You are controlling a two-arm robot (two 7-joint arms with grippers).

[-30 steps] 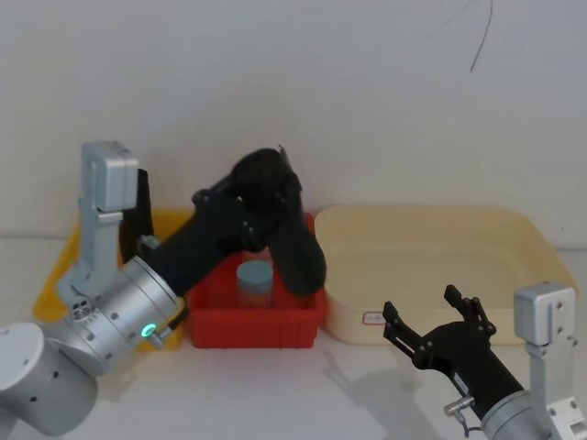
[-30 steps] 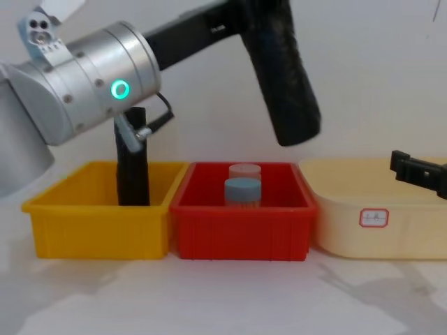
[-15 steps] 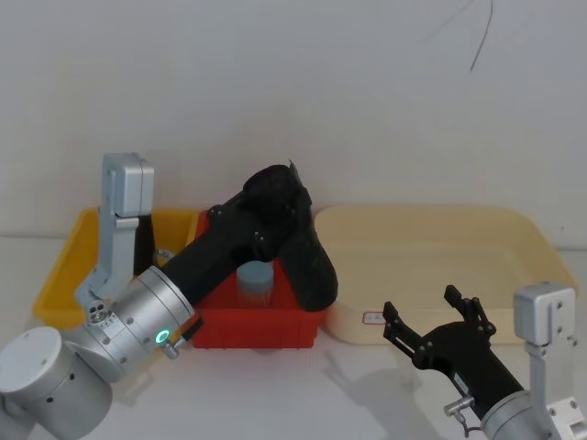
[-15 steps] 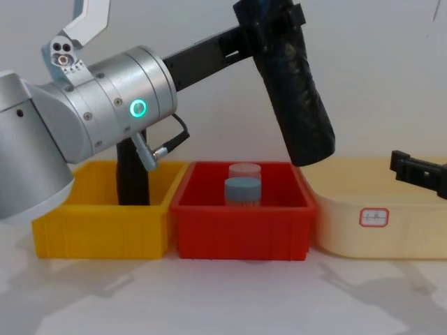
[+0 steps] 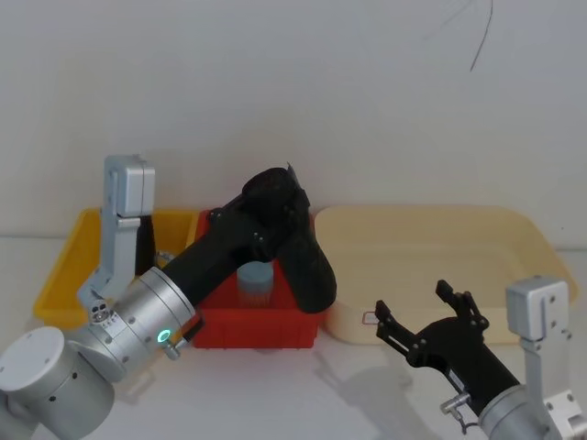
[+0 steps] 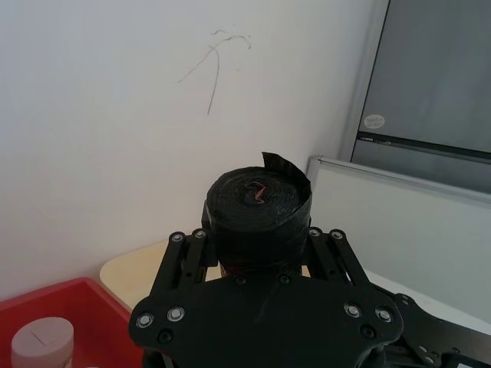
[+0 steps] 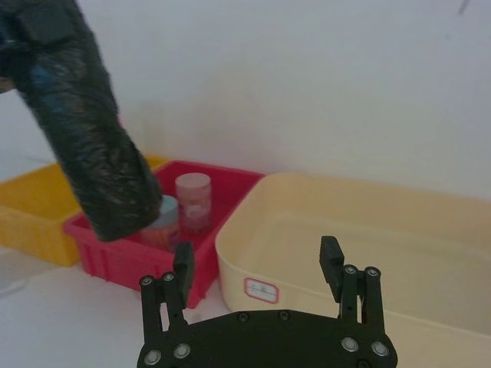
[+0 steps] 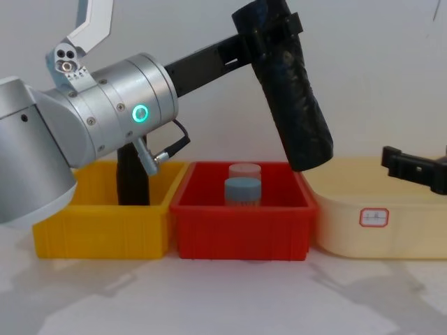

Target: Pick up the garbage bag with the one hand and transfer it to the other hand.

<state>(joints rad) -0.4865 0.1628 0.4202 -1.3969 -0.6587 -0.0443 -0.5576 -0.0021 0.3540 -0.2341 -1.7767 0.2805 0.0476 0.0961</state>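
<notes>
A: Where's the garbage bag [image 8: 297, 112]?

B: Off the worktop [image 8: 223, 293], in the left hand [image 8: 269, 31]. The fingers are clamped on its upper end, one each side. The roll is tilted, top leaning left and bottom end to the right, hanging above the right wall of the red bin [image 8: 237, 230], next to the cream tub [image 8: 391, 241].

A: Right hand?

B: The right hand [image 5: 415, 307] is low over the worktop, towards its right front, in front of the cream tub. Fingers spread wide, nothing in them. Well apart from the bag.

A: Any text to read?

B: One small white label [image 8: 374, 217] with a red outline on the tub's front wall. Marks on it, too small to read. From the left wrist there's a red fleck in the core of the roll's end face, can't tell what.

A: Bins?

B: Yellow bin [image 8: 98, 230], red bin and cream tub sit in a row along the worktop's far edge by the wall. A second black roll [image 8: 131, 181] stands upright in the yellow bin. A blue-lidded jar [image 8: 242, 190] is in the red bin, with a clear jar [image 8: 244, 169] right behind it. The green ring light [image 8: 141, 113] on the left arm is lit.
</notes>
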